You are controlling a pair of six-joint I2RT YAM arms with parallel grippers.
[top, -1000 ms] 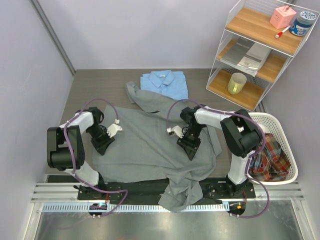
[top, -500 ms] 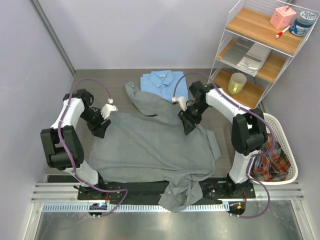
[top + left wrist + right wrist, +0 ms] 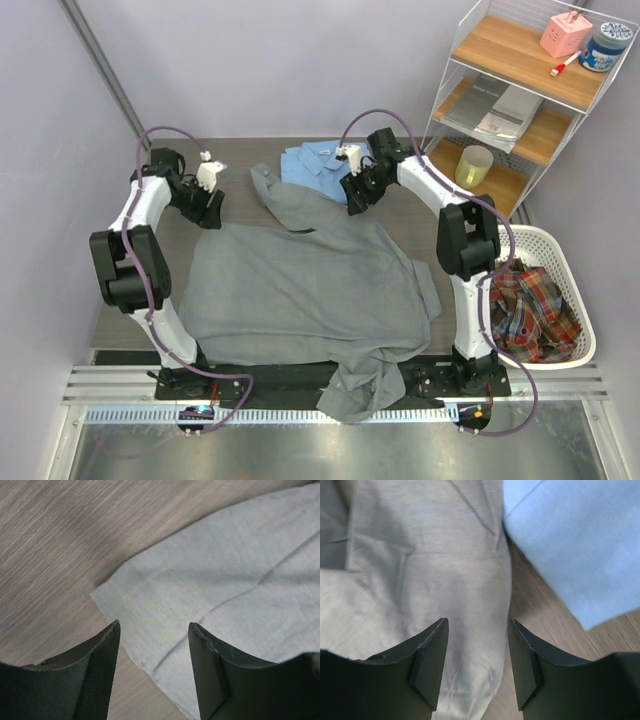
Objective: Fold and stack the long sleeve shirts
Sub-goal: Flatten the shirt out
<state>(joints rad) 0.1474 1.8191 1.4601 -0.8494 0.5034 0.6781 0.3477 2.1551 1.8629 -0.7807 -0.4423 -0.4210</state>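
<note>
Wire shelf [image 3: 520,60] seen upper right: pink box [image 3: 565,33], jar [image 3: 607,46] on top; yellow cup [image 3: 473,167] lowest. White basket [image 3: 548,247] at right, plaid cloth [image 3: 530,315] inside.

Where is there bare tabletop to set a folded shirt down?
Bare table shows at the far-left corner, between the left gripper and blue shirt, and on the right between grey shirt and shelf rack. The middle is fully covered.

Bare tabletop [image 3: 235,155] lay free at the far left corner and along the left edge. The grey shirt [image 3: 310,290] covered the middle to the near edge; the light blue shirt [image 3: 318,163] sat at the far edge, and a wire shelf [image 3: 520,90] and white basket [image 3: 575,300] hemmed the right edge
</note>
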